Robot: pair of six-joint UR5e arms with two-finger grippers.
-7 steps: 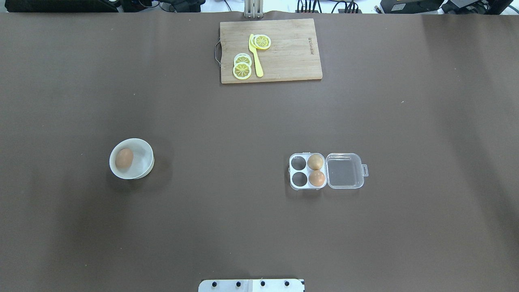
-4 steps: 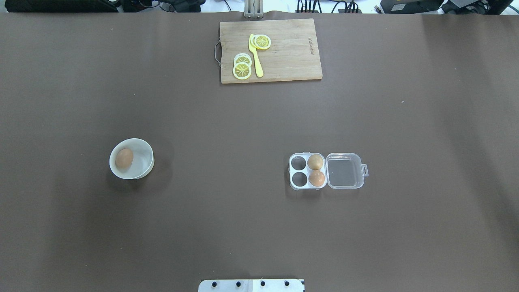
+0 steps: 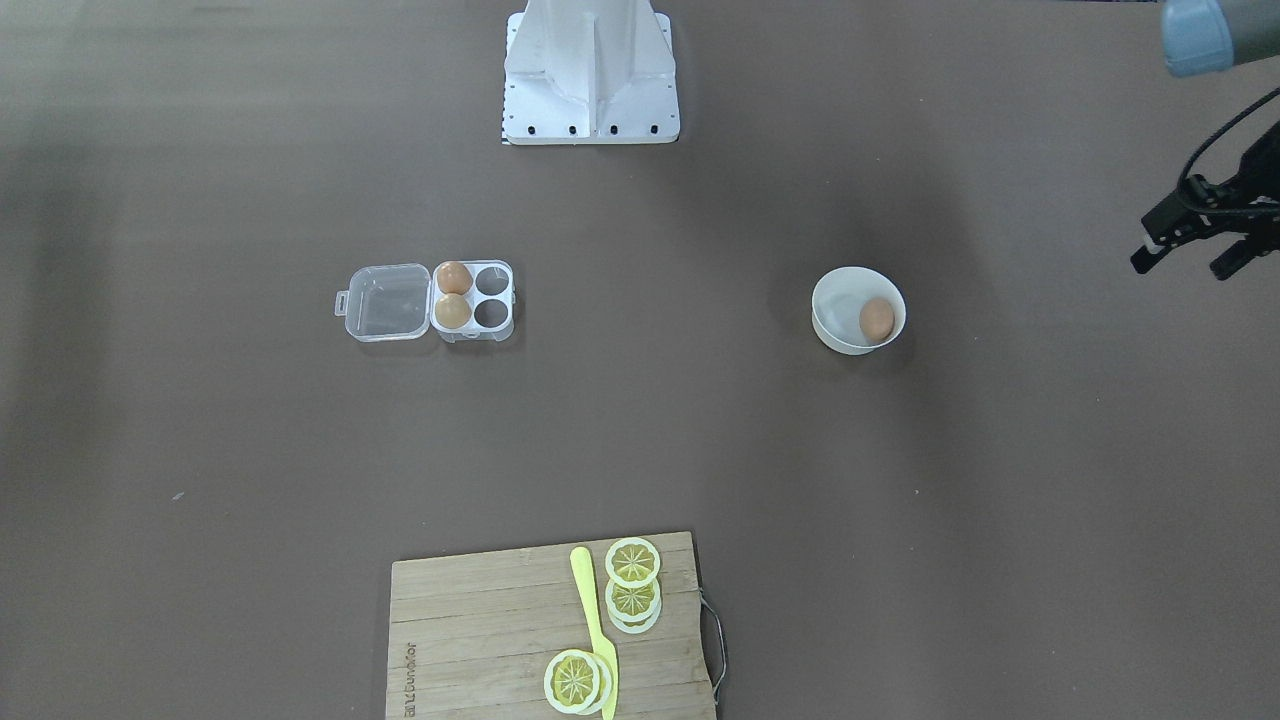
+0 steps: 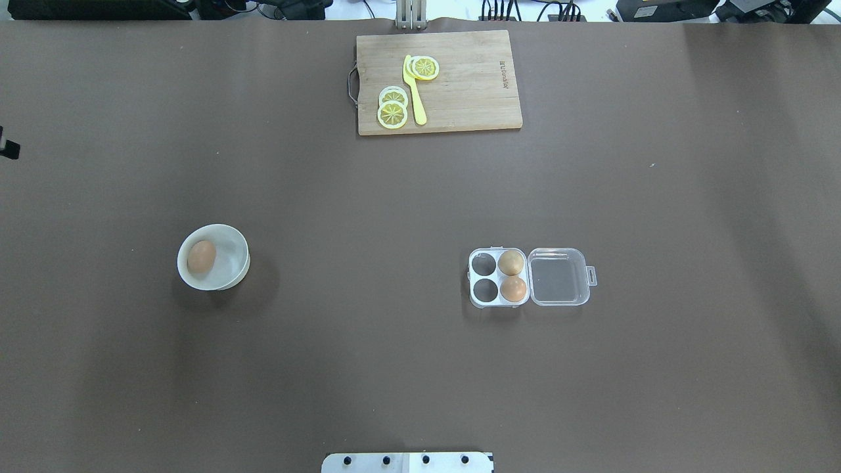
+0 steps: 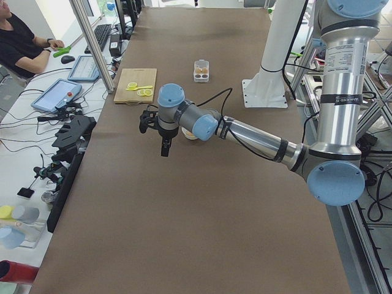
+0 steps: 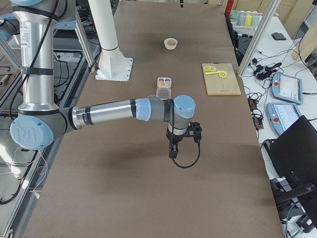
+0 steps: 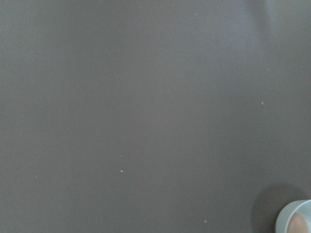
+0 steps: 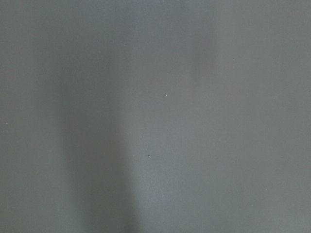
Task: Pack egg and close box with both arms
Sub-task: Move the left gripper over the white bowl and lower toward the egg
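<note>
Left gripper [image 3: 1187,255]: open; right gripper [image 6: 172,151]: openness indiscernible; smooth tan egg [image 4: 201,256] in white bowl [image 4: 234,266].

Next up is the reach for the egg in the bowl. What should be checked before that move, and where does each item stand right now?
1. The egg lies exposed in the bowl: ok.
2. The box has its lid folded open flat: ok.
3. Two empty cups on the side away from the lid: ok.
4. The left gripper is open for the pick: ok.
5. The right gripper is ready, open or shut: cannot tell, as only the side view shows it.
</note>
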